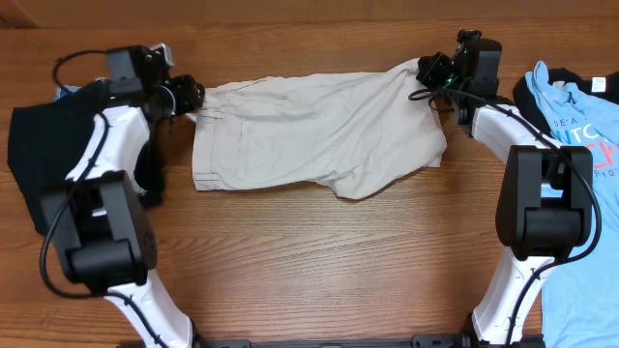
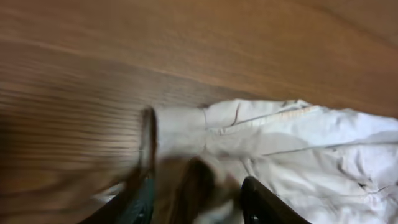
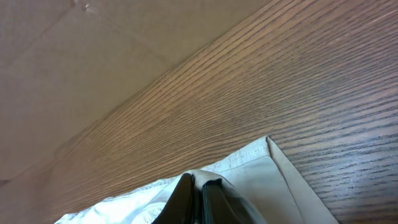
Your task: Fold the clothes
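Note:
The pale beige shorts [image 1: 319, 130] lie spread across the far middle of the table, waistband to the left. My left gripper [image 1: 191, 97] is at the waistband's far left corner. In the blurred left wrist view its fingers [image 2: 199, 202] stand apart, with bunched beige cloth [image 2: 298, 143] between them. My right gripper [image 1: 426, 70] is at the shorts' far right corner. In the right wrist view its fingers [image 3: 200, 193] are closed on a fold of the beige cloth [image 3: 267, 180] near the hem.
A black garment [image 1: 39, 145] lies at the left edge under the left arm. A light blue printed T-shirt [image 1: 580, 126] lies at the right edge over another black garment [image 1: 527, 92]. Bare wooden table [image 1: 319, 261] lies in front of the shorts.

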Controlling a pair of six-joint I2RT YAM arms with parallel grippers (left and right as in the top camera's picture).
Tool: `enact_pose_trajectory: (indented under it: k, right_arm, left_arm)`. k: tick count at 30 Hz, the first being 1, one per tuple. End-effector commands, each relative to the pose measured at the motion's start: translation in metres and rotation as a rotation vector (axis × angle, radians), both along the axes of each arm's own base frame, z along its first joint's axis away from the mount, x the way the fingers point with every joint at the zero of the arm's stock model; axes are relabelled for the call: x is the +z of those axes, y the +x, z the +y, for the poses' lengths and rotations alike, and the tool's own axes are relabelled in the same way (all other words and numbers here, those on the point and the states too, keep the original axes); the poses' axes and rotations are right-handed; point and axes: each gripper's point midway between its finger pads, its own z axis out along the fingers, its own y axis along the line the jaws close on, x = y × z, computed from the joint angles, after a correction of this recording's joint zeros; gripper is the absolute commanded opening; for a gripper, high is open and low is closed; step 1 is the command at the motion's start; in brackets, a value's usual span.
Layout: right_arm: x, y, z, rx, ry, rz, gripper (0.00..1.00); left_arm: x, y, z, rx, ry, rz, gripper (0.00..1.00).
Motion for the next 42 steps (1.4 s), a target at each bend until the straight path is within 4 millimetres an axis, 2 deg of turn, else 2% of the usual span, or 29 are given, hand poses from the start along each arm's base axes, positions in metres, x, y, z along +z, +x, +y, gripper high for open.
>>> enact_pose_trajectory:
  k: [1,2,3,5,6,7,10,16,18,22,27,30,34,37,40,41,42]
  right_arm:
    - [0.034,0.007,-0.005,-0.006,-0.008,-0.070,0.04]
    - [0.034,0.006,-0.005,-0.006,-0.009,-0.068,0.04]
    - [0.033,0.006,-0.005,-0.006,-0.008,-0.065,0.04]
    - [0.033,0.006,-0.005,-0.006,-0.008,-0.062,0.04]
    - [0.032,0.006,-0.005,-0.006,-0.009,-0.061,0.04]
    - [0.032,0.005,-0.005,-0.006,-0.008,-0.059,0.04]
    - [0.031,0.005,-0.005,-0.006,-0.008,-0.055,0.04]
    - [0.033,0.006,-0.005,0.004,-0.026,-0.069,0.04]
    - [0.034,0.007,-0.006,0.012,-0.055,-0.086,0.04]
    - [0.035,0.008,-0.006,0.015,-0.060,-0.093,0.04]
    - [0.047,0.014,-0.006,0.016,-0.065,-0.150,0.04]
    - [0.047,0.014,-0.007,0.026,-0.085,-0.159,0.04]
    - [0.034,0.015,-0.007,0.036,-0.106,-0.141,0.04]
    - [0.015,0.015,-0.009,0.032,-0.106,-0.110,0.04]
    - [0.006,0.017,-0.009,0.033,-0.107,-0.109,0.04]
    - [0.005,0.018,-0.009,0.040,-0.118,-0.115,0.04]
    - [0.006,0.018,-0.009,0.045,-0.128,-0.119,0.04]
  left_arm:
    - [-0.016,0.004,-0.023,-0.042,-0.052,0.026,0.47]
    - [-0.016,0.004,-0.023,-0.042,-0.052,0.027,0.44]
    - [-0.015,0.004,-0.023,-0.041,-0.052,0.024,0.37]
    - [-0.012,0.007,-0.021,-0.033,-0.069,0.011,0.15]
    - [-0.010,0.008,-0.019,-0.022,-0.080,0.010,0.08]
    - [-0.008,0.009,-0.014,-0.002,-0.091,0.009,0.04]
    - [0.004,0.012,-0.007,0.001,-0.118,-0.011,0.04]
    - [0.048,0.015,0.020,0.053,-0.097,-0.101,0.04]
    - [0.053,0.015,0.024,0.064,-0.082,-0.111,0.04]
    - [0.047,0.012,0.028,0.084,-0.064,-0.087,0.04]
    - [0.051,0.016,0.032,0.115,-0.071,-0.104,0.04]
    - [0.050,0.017,0.036,0.136,-0.061,-0.098,0.04]
    - [0.035,0.008,0.057,0.271,0.002,-0.024,0.04]
    - [0.033,0.007,0.060,0.283,0.011,-0.013,0.04]
    - [0.033,0.007,0.060,0.284,0.013,-0.016,0.04]
    - [0.033,0.007,0.061,0.285,0.014,-0.017,0.07]
    - [0.033,0.007,0.061,0.285,0.014,-0.017,0.15]
